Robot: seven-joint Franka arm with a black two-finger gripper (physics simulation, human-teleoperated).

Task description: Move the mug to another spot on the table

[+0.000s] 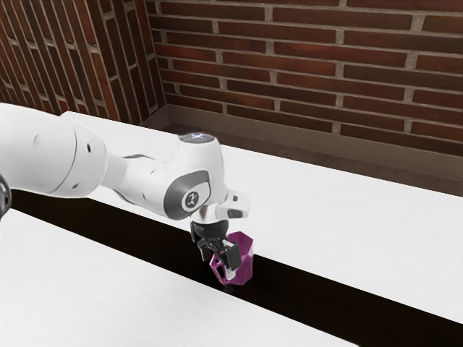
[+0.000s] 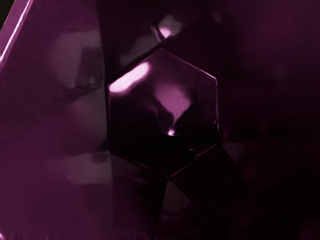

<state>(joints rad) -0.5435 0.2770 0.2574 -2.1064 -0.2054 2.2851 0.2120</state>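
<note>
The desk [image 1: 347, 210] carries the mug [image 1: 242, 264] on its dark strip, below the arm [image 1: 137, 177]. The mug stands about upright, mouth up, long axis near vertical; I cannot tell where its handle points. The jaws are at its rim, but I cannot tell whether they are clamped. Best to confirm a firm grip on the wall, then lift straight up so it doesn't tip.

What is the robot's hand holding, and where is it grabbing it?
The black gripper is at the rim of the glossy purple faceted mug, but I cannot tell whether it is clamped on it.
</note>
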